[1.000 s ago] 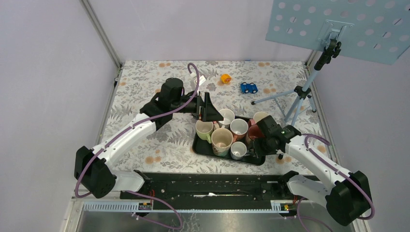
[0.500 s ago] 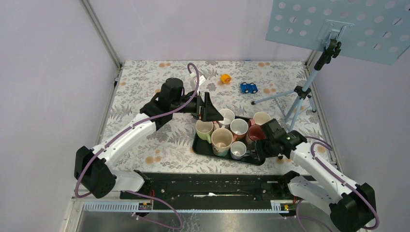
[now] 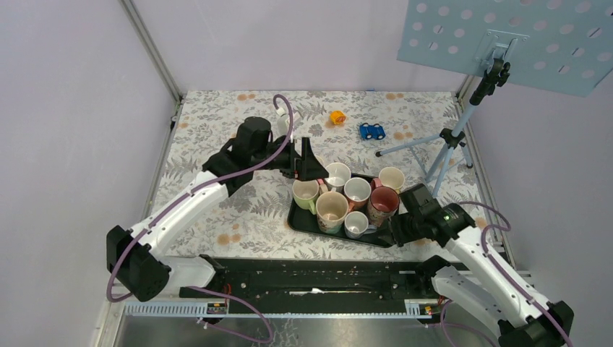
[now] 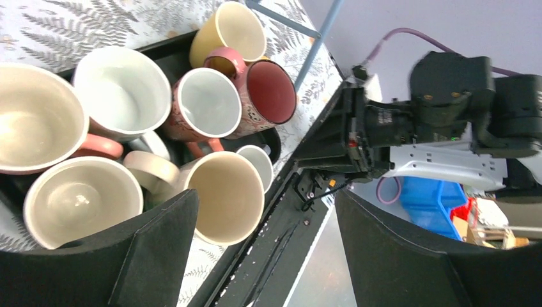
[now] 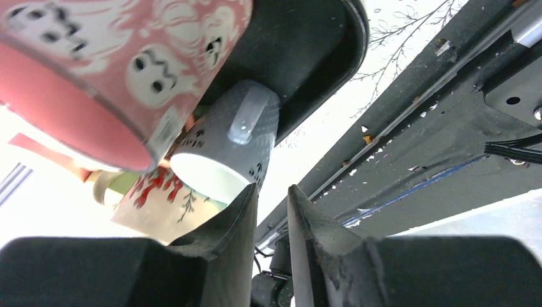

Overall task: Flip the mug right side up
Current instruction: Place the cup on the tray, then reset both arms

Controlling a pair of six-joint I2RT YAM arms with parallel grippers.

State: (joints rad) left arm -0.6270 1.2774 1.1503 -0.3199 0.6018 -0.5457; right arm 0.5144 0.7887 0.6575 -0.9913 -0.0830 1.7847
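Retreat of the right gripper is the change here: a second ago it was right against the red ghost-print mug, and it has since backed off toward the near right corner of the black tray. It is now clear of the mug. Its fingers are nearly together with a slim gap between them, and they pinch nothing. The wrist view shows the mug's printed wall and a small grey mug beyond the tips.

The red mug stands on the right end of the tray, toward the near right of the surface. Its mouth faces up and it is packed among the other cups, which also show open mouths from above.

The left gripper hangs over the tray's far left corner with its fingers spread wide and holding nothing. It has shifted only slightly.

Letting go and pulling away suggests the turning is finished. What likely remains is clearing the arms without nudging the crowded cups.
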